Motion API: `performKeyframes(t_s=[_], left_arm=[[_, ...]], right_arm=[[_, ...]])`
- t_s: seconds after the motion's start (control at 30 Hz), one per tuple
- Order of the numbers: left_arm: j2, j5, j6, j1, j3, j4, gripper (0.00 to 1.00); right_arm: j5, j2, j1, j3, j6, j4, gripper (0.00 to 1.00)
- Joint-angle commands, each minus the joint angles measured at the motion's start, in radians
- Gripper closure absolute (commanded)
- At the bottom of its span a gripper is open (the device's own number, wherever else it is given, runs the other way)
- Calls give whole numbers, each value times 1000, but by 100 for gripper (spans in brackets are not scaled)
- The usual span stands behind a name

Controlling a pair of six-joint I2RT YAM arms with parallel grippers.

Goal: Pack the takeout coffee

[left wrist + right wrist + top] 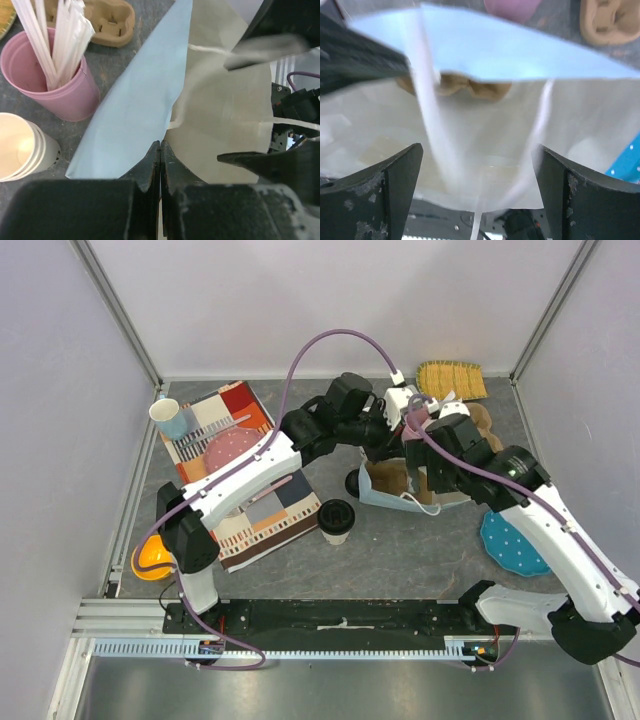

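Note:
The takeout coffee [336, 520], a small white cup with a black lid, stands upright on the table just left of the light-blue paper bag [384, 496]. It shows in neither wrist view. My left gripper [386, 447] is shut on the bag's upper rim; in the left wrist view [160, 149] the rim runs between the closed fingers, blue outside [135, 105], cream inside. My right gripper [425, 483] is open at the bag's mouth; in the right wrist view [477, 175] its fingers straddle the lower rim and white handles of the bag [520, 55]. A brown cardboard piece [455, 85] shows in the mouth.
A pink cup of straws [55, 85], a stack of lidless white cups [20, 145] and a cardboard carrier [100, 20] stand behind the bag. Patterned mats [260, 510], a blue-banded cup [170, 418] and an orange bowl [152, 558] lie left. A teal plate [512, 540] lies right.

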Motion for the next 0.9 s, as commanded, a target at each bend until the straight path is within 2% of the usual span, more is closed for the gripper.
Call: performKeyframes(t_s=[0.0, 0.23, 0.57, 0.87], left_arm=[[7, 13, -10, -11, -23, -44, 98], [7, 10, -18, -10, -26, -41, 98], [15, 11, -26, -2, -32, -33, 98], [58, -91, -155, 39, 27, -9, 98]], right_arm=[[90, -15, -3, 109, -11, 45, 2], [69, 14, -5, 92, -14, 47, 2], [56, 26, -8, 182, -29, 47, 2], [87, 34, -32, 241, -46, 5, 2]])
